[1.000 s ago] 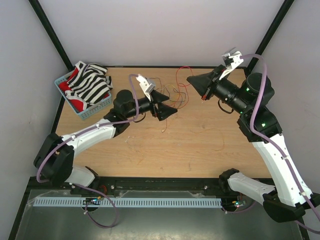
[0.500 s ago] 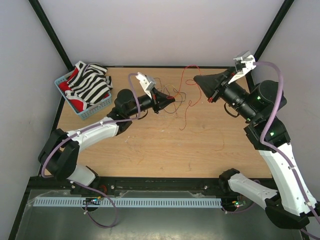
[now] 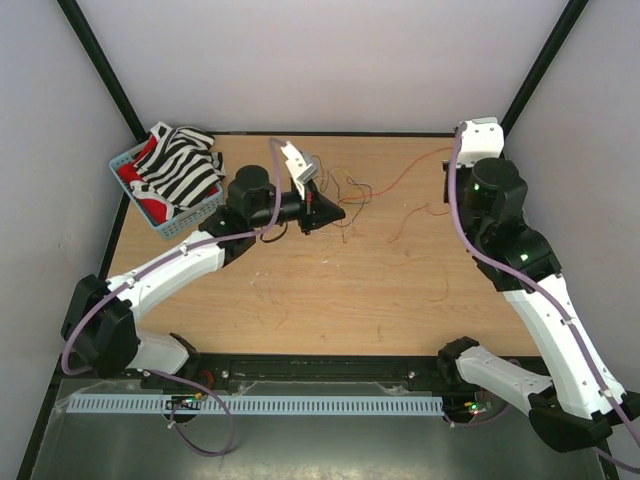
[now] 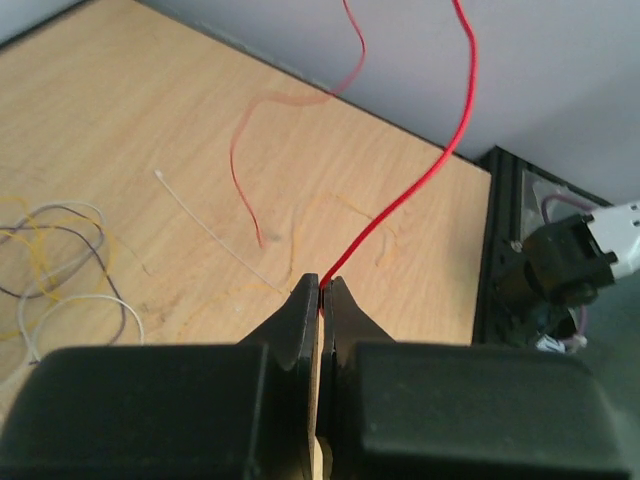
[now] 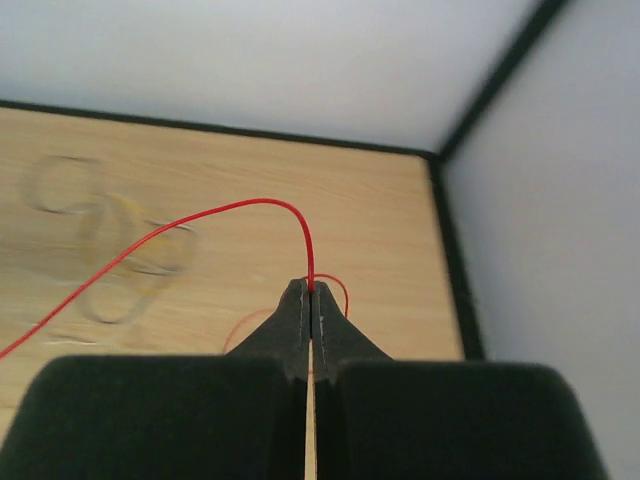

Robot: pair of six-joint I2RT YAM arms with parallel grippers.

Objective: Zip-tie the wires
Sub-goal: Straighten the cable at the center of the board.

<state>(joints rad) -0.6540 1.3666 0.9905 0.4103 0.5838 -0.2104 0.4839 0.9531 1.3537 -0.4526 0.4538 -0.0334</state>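
Left gripper (image 4: 322,290): fingers pressed together, clamped on the red wire (image 4: 400,205), which rises out of the tips toward the right gripper
Right gripper (image 5: 311,295): fingers together, pinching the same red wire (image 5: 262,201), which arches up from the tips and runs off to the left; from above, the arm hides these fingers
Red wire, seen from above: stretches from the left gripper (image 3: 330,213) across to the far right corner of the table (image 3: 330,290); a second red strand lies loose on the wood near the right arm
Other wires (image 4: 60,260): pale, dark and yellowish loops lying slack on the table on the back-wall side of the left gripper's fingers, none of them held
Zip tie (image 4: 215,235): flat on the table, a straight pale strip between the loops and the left gripper's tips, not gripped
Basket (image 3: 185,228): far left corner, holding a striped cloth (image 3: 180,165)
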